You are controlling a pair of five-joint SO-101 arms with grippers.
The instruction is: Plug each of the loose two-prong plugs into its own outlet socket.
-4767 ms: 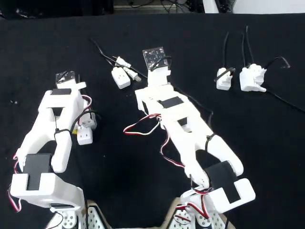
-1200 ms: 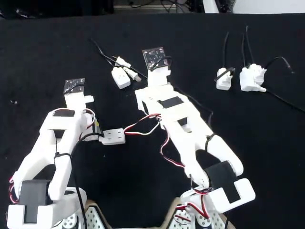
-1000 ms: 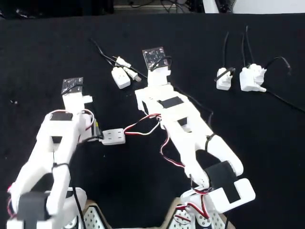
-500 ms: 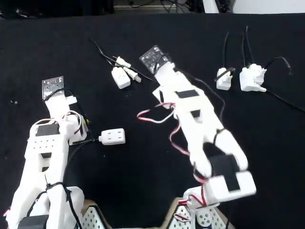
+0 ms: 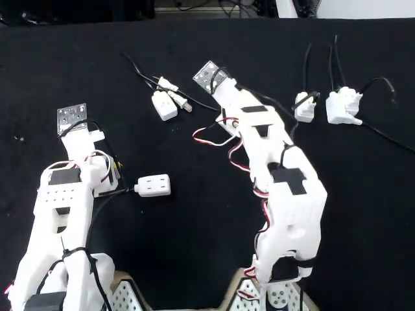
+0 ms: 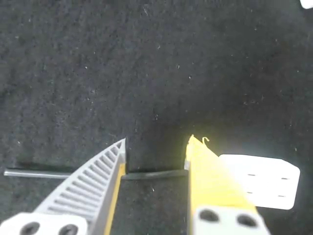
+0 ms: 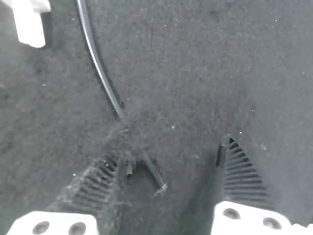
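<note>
Left gripper (image 6: pixel 156 142) fingers apart, straddling black cord (image 6: pixel 146 175) right behind white socket block (image 5: pixel 154 185), prob. to steady it. Right gripper (image 7: pixel 171 151) also apart, empty, over second cord (image 7: pixel 99 68) near loose plug (image 5: pixel 175 92) and 2nd socket (image 5: pixel 163 105). Plug not in yet.

A black cloth (image 6: pixel 98 58) covers the bench (image 5: pixel 363 214) from side to side in the high view; seen close in the wrist views, it is a felt-like fabric with a short nap, flecked with pale lint and stray fibres. Beyond the far edge of the bench runs a narrow strip of the room; a dark shape (image 5: pixel 65 8) lies at its left end, a few thin cables (image 5: pixel 214 5) near the middle, and a white surface (image 5: pixel 363 6) at the right corner. The light falls evenly from above and throws only soft shadows on the cloth.
</note>
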